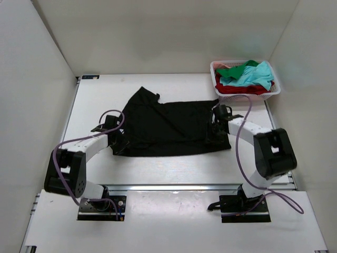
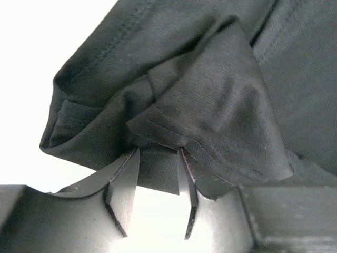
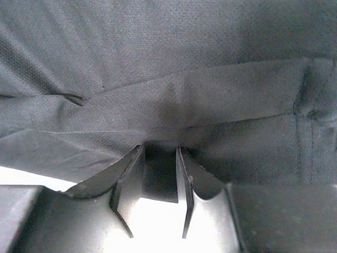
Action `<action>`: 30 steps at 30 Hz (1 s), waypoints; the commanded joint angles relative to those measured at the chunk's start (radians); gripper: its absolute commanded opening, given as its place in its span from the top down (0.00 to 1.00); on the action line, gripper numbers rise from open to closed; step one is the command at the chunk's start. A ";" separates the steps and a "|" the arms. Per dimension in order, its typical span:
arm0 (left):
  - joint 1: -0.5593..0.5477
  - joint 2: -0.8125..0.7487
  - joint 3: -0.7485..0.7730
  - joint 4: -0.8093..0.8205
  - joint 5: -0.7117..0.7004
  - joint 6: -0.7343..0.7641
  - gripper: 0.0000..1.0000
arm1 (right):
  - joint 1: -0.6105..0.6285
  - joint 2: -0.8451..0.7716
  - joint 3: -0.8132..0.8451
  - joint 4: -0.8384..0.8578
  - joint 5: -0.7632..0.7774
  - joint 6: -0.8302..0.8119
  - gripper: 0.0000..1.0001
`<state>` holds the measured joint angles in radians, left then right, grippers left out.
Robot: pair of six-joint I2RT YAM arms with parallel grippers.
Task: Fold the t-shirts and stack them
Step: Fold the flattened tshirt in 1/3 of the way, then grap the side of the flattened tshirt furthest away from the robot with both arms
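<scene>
On the left, the left gripper (image 2: 158, 158) is part open at the near-left corner of the black t-shirt (image 1: 168, 126) spread mid-table; the right gripper (image 3: 159, 153) is part open over its right edge. A fold is seemingly starting, calling for both lifting evenly together.

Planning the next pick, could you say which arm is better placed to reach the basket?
Right, probably: right gripper is part open over the black shirt near the basket; left gripper sits across the shirt.
</scene>
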<state>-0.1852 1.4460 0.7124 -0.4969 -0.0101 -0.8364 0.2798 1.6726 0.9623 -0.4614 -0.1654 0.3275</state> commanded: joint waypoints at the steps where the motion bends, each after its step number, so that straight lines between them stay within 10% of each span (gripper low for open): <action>1: -0.011 -0.068 -0.094 -0.167 -0.037 0.036 0.54 | 0.013 -0.088 -0.135 -0.132 0.006 0.036 0.71; 9: -0.020 -0.465 -0.110 -0.362 0.039 -0.013 0.60 | 0.074 -0.287 -0.220 -0.273 -0.046 0.041 0.68; 12: 0.022 -0.478 -0.009 -0.272 0.223 0.035 0.82 | 0.073 -0.362 -0.177 -0.310 -0.049 0.047 0.61; 20: 0.018 -0.159 0.418 -0.135 0.219 0.132 0.60 | -0.028 -0.363 0.056 -0.271 0.032 0.042 0.35; 30: 0.104 0.381 0.866 -0.146 0.098 0.287 0.42 | -0.154 -0.076 0.204 -0.112 0.119 0.055 0.34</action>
<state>-0.1051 1.7832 1.4761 -0.6331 0.1303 -0.6163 0.1352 1.5566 1.1191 -0.6270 -0.0921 0.3752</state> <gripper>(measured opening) 0.575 0.655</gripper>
